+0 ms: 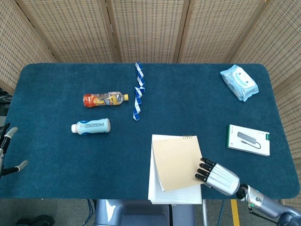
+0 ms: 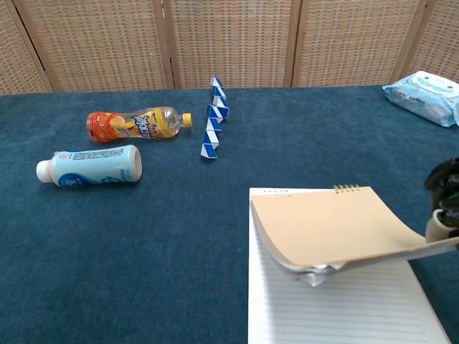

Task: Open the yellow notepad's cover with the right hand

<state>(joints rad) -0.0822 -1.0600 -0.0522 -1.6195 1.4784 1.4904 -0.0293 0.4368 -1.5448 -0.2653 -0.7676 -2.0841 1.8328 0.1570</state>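
The yellow notepad (image 1: 178,161) lies near the table's front edge, its spiral binding on the far side. Its tan cover (image 2: 330,224) and some sheets under it are raised and curved above the lined pages (image 2: 344,304). My right hand (image 1: 217,176) grips the raised stack at its right edge, with the dark fingertips (image 1: 203,169) on top of the cover. The chest view shows only part of that hand (image 2: 443,204), at the frame's right border. My left hand (image 1: 7,150) hangs off the table's left edge, fingers apart and holding nothing.
An orange drink bottle (image 1: 105,99) and a white-and-blue bottle (image 1: 91,126) lie at the left. A blue-and-white twist toy (image 1: 138,90) lies mid-table at the back. A wipes pack (image 1: 240,82) and a white boxed adapter (image 1: 249,139) lie at the right.
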